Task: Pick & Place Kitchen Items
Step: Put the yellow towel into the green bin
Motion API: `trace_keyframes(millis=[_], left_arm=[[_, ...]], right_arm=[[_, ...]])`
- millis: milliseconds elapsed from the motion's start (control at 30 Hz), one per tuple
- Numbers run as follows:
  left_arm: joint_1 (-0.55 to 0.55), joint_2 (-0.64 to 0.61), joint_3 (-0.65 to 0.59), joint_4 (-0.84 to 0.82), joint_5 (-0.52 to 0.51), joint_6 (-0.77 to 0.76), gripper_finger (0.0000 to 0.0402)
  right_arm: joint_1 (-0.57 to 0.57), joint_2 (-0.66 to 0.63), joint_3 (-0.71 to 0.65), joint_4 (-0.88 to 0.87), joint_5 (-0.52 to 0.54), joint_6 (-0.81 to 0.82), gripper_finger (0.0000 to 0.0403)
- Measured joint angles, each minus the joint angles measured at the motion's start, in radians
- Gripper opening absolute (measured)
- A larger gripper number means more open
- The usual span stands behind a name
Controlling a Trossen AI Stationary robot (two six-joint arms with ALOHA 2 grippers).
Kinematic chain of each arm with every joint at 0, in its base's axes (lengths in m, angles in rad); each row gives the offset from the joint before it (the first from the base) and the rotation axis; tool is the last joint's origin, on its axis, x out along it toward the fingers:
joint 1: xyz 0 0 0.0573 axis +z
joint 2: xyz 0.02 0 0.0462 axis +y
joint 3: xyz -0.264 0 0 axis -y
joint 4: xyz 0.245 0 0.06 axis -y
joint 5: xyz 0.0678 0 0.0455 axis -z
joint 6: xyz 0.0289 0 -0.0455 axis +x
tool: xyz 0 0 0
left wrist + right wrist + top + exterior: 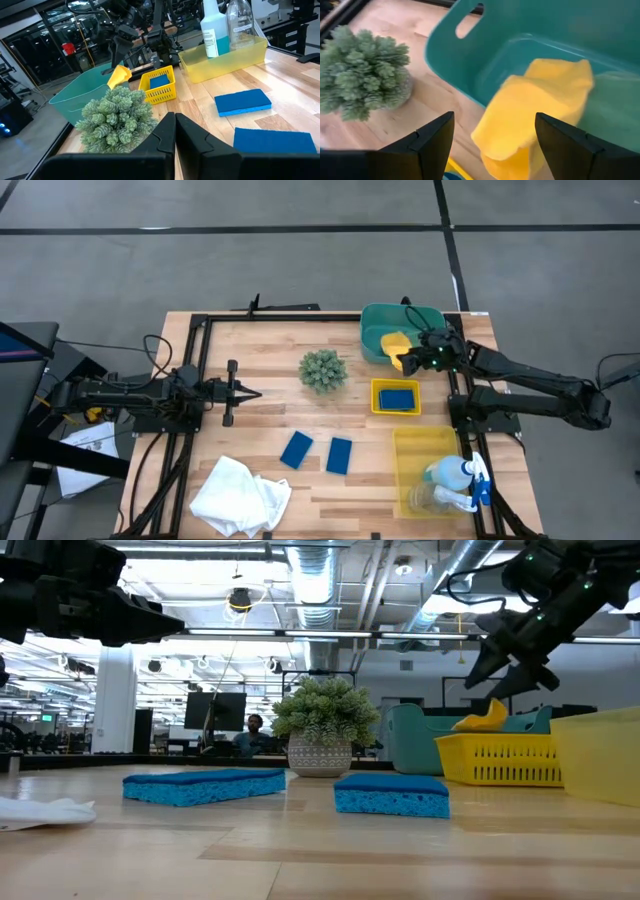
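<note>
Right gripper spread open above soft yellow cloth draped over rim of teal plastic bin, two blue rectangular sponges on wooden table, left gripper clenched, idle beside table's left edge.

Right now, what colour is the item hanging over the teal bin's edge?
Yellow: the item over the teal bin shows best in the right wrist view.

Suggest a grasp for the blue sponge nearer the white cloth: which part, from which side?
Probably from straight above, fingers across its short width at mid-length. The blue sponge lies flat and slightly angled on the table, so its thin edges give little purchase from the side. Wrist rotation must match its angle. The second sponge and white cloth lie apart from it, leaving finger room. The left gripper is closer.
</note>
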Motion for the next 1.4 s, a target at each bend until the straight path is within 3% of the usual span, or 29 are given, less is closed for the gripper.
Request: trace_keyframes(millis=[400,667,867,1100,1400], left_arm=[[0.000,0.000,0.000,0.000,0.000,0.000,0.0007],[0.000,0.000,0.000,-0.001,0.000,0.000,0.0007],[0.000,0.000,0.000,-0.001,0.000,0.000,0.0007],[0.000,0.000,0.000,-0.001,0.000,0.000,0.0007],[0.000,0.000,0.000,-0.001,0.000,0.000,0.0007]], right_arm=[[0.002,-0.002,0.024,-0.151,0.028,0.055,0.0268],[0.002,0.025,0.024,-0.163,0.031,0.056,0.0256],[0.001,0.077,0.024,-0.155,0.026,0.036,0.0182],[0.002,0.091,0.024,-0.053,-0.027,-0.060,0.0018],[-0.001,0.091,0.024,0.035,-0.003,-0.131,0.0003]])
